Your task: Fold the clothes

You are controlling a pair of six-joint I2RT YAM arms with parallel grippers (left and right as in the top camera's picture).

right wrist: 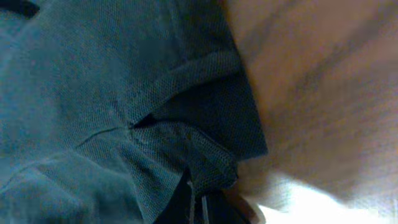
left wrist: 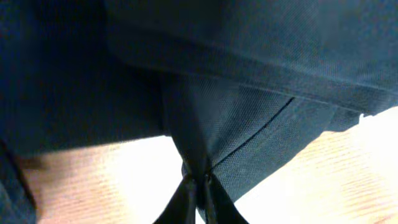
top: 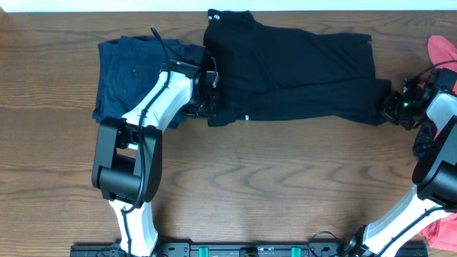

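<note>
A long black garment [top: 293, 71] with a small white logo lies stretched across the far middle of the table. My left gripper [top: 209, 107] is shut on its left end; the left wrist view shows the jaws [left wrist: 198, 182] pinching a fold of the dark fabric [left wrist: 249, 124]. My right gripper [top: 391, 107] is shut on its right end; the right wrist view shows the jaws [right wrist: 198, 200] clamped on a hem of the fabric [right wrist: 93, 93]. Navy-blue shorts [top: 125, 68] lie at the far left, partly under my left arm. Coral-red pieces [top: 443, 51] lie at the right edge.
The wooden table [top: 285, 178] runs across the whole overhead view. Another coral-red piece [top: 441, 232] shows at the lower right corner beside my right arm's base. A black rail [top: 243, 250] runs along the front edge.
</note>
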